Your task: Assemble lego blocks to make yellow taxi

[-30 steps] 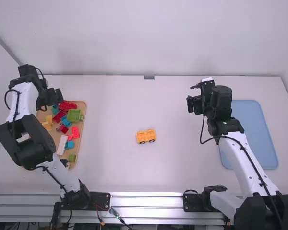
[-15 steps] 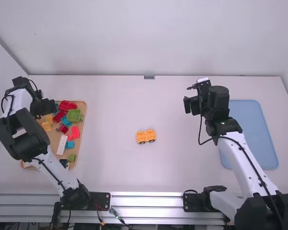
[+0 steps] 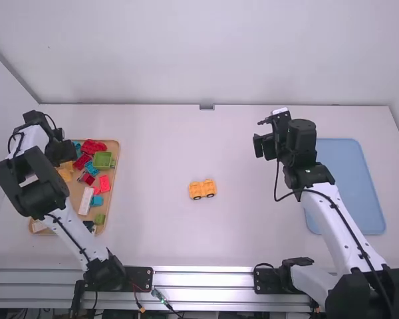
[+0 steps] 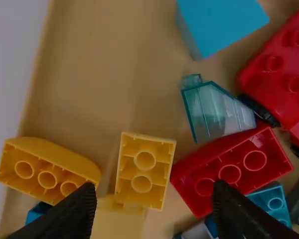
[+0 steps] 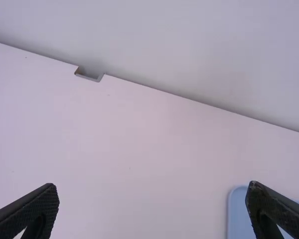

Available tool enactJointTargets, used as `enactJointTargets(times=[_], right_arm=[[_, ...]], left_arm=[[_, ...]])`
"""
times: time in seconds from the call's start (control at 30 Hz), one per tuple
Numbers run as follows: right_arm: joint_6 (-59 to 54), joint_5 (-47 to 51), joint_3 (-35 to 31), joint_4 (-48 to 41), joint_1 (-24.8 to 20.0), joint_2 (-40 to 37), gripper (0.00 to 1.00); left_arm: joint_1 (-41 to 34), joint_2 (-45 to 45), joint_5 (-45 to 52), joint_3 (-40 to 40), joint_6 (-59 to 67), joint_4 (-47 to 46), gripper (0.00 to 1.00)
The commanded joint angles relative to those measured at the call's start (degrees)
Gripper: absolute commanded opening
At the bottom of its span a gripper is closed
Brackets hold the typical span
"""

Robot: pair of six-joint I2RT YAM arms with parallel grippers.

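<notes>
White desk (image 3: 246, 232) runs back to a pale wall (image 3: 206, 53) at the far side. The task's yellow wheeled block (image 3: 202, 189) sits near the middle of the desk, well apart from both trays. On the left, a wooden tray (image 3: 77, 189) carries loose blocks: a green block (image 3: 102, 160) by its right edge, a red block (image 3: 93, 147) at the far end, and a white block (image 3: 86, 201) nearer than the green one.

The left claw (image 3: 68, 153) is over the far left part of the wooden tray, its fingers spread apart. The left wrist view shows a small yellow block (image 4: 143, 172) between a longer yellow block (image 4: 47, 172) and a hollow red block (image 4: 229, 172); a clear teal block (image 4: 214, 112) lies against the red one.

On the right, the right claw (image 3: 263, 146) hangs over the desk, also open, left of a blue tray (image 3: 352, 186).
</notes>
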Motion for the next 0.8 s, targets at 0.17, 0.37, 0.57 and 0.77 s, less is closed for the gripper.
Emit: enactJointTargets(times=[0.17,0.37,0.57,0.77], right_arm=[[0.3,-0.3,2.1,0.0,0.1,0.2,0.99],[0.3,-0.2,2.1,0.0,0.2,0.2,0.99],[0.3,-0.2,2.1,0.0,0.2,0.2,0.99],[0.3,-0.2,2.1,0.0,0.2,0.2,0.99]], left_arm=[[0.6,0.4,-0.4,-1.0,1.1,1.2,0.59],[2.1,0.4,-0.2,-3.6,1.6,3.6,0.56],[2.8,0.4,3.3,-4.4,5.2,3.6,0.54],[2.8,0.4,3.0,-6.5,5.0,6.6,0.54]])
